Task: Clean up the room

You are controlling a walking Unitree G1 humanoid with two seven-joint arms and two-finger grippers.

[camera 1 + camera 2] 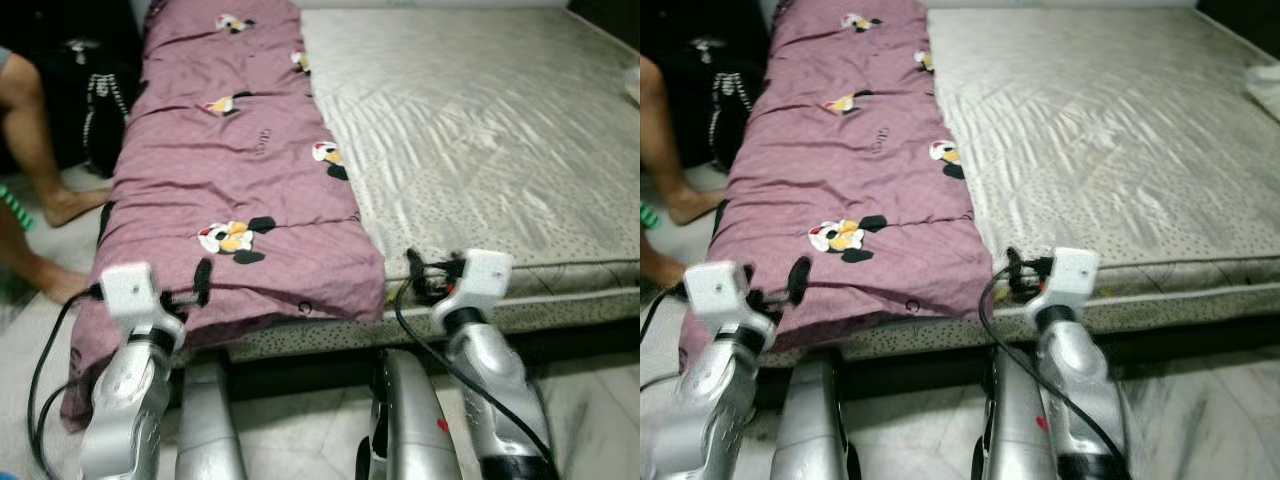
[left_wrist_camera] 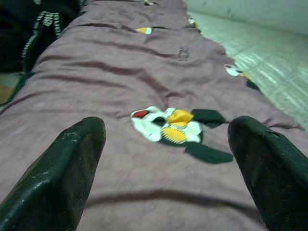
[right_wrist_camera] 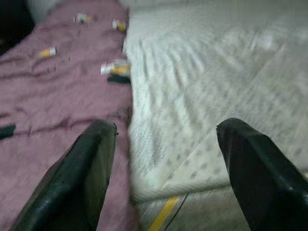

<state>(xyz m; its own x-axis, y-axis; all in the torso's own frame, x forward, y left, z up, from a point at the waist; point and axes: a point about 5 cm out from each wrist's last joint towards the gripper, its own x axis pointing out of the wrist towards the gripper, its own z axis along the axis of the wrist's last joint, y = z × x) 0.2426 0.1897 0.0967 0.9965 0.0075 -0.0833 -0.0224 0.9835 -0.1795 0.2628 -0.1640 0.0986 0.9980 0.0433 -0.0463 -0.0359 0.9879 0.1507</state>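
- Two end effectors, left (image 1: 185,297) and right (image 1: 428,274), hover spread wide at the bed's near edge.
- Purple blanket (image 1: 230,170) covers the mattress's (image 1: 480,140) left strip; pinch its near hem evenly.

Person's bare legs (image 1: 30,130) beside black bag (image 1: 95,95).

blanket (image 1: 235,170): along bed's (image 1: 480,150) left edge, overhanging near-left corner
person's legs (image 1: 35,150): floor, left of bed

Silver arms (image 1: 125,400), black cables (image 1: 415,335)
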